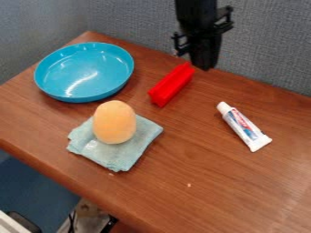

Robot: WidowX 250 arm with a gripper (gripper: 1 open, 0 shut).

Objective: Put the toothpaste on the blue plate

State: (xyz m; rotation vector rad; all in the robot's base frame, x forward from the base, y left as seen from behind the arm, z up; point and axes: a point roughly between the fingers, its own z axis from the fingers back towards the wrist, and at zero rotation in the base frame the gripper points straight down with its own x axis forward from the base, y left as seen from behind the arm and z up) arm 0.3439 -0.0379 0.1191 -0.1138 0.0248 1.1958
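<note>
The toothpaste (243, 125) lies flat on the wooden table (206, 173) at the right, white cap toward the back, with nothing touching it. At the back left sits the blue plate (85, 71) with nothing in it. My gripper (203, 62) hangs dark at the top centre, above the far end of the red block, well left and back of the toothpaste. Its fingers point down and hold nothing that I can see. The gap between them is too dark to read.
A red rectangular block (172, 84) lies between the plate and the toothpaste. An orange egg-shaped object (115, 121) rests on a pale teal folded cloth (112, 141) in front of the plate. The table's front edge runs diagonally at the lower left.
</note>
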